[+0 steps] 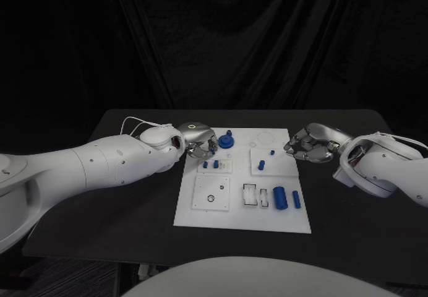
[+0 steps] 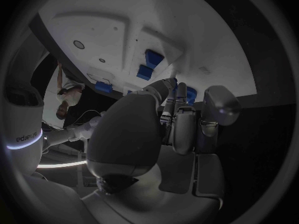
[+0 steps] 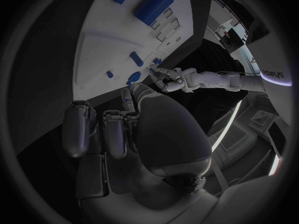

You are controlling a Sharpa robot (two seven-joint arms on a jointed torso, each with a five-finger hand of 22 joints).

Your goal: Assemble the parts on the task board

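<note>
The left silver hand (image 1: 198, 141) holds a small blue plastic peg (image 1: 226, 142) at 11 o'clock on the flat white plastic task board (image 1: 198, 213). The right silver hand (image 1: 311, 144), at 2 o'clock, is curled, holding nothing.

Dim, dark surroundings; the white task board (image 1: 201, 213) stands out brightest, and both wrist views bend strongly at their rims.

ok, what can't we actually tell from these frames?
- Left hand: head view, its fingers curl over the board's far left corner beside a blue part; contact with the round blue part not discernible. In the left wrist view its fingertips show.
- Right hand: at the task board edge, fingers curled under; whether anything is inside is hidden.
- Small blue pegs: too small to tell whether seated.
</note>
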